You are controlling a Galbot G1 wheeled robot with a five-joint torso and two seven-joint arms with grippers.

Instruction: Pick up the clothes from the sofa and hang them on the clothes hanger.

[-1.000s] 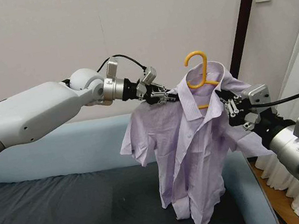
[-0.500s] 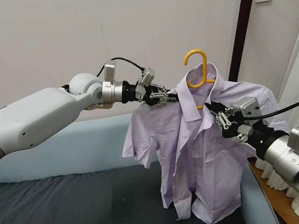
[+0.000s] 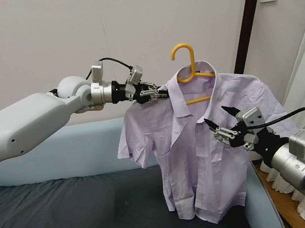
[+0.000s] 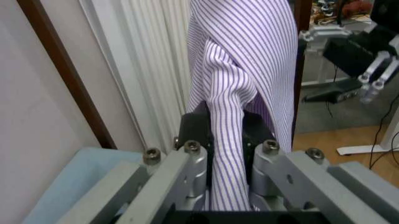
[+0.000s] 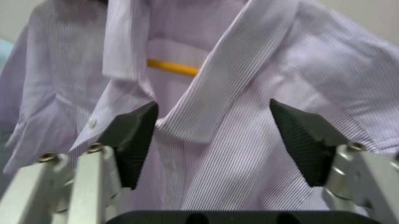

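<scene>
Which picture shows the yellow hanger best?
The head view: the yellow hanger shows its whole hook and some bar at the shirt collar. The right wrist view catches a short piece of bar inside the collar. The left wrist view faces shirt cloth instead.

The left arm reaches in from the left, stretched almost level toward the middle. At its end the left gripper [image 3: 158,93] has its fingers [image 4: 187,163] pinched tight on a fold of the shirt [image 3: 199,158], which runs up between them. The right arm comes in from the near right corner, angled up and to the left; the right gripper [image 3: 216,117] has its jaws spread wide, its black pads [image 5: 134,140] facing the shirt's front.
</scene>
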